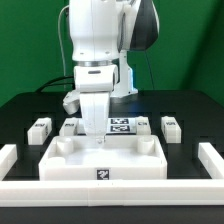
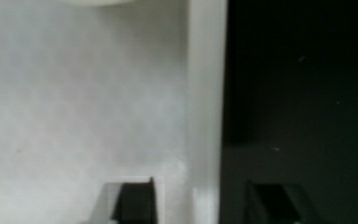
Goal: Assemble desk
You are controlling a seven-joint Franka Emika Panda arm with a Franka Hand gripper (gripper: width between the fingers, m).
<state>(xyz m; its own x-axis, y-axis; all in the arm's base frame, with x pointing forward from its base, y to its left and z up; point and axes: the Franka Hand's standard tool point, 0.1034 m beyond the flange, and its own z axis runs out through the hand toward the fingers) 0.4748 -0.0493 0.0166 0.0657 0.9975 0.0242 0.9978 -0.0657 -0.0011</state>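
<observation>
Black surface [image 1: 30, 105], green wall [image 1: 30, 40] behind. Tabletop [image 1: 100, 162] lies mid-surface, just behind the front border rail [image 1: 110, 186]. Hand [image 1: 97, 138] is low at the tabletop's far rim [image 2: 208, 100]. Fingers [image 2: 137, 205] are apart, straddling the rim. Legs [image 1: 40, 128] lie just beyond the tabletop.

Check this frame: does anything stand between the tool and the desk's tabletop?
Nothing visible does. The tool hangs directly over the tabletop, jaws open astride its raised rim, white surface to one side and the black table to the other.
</observation>
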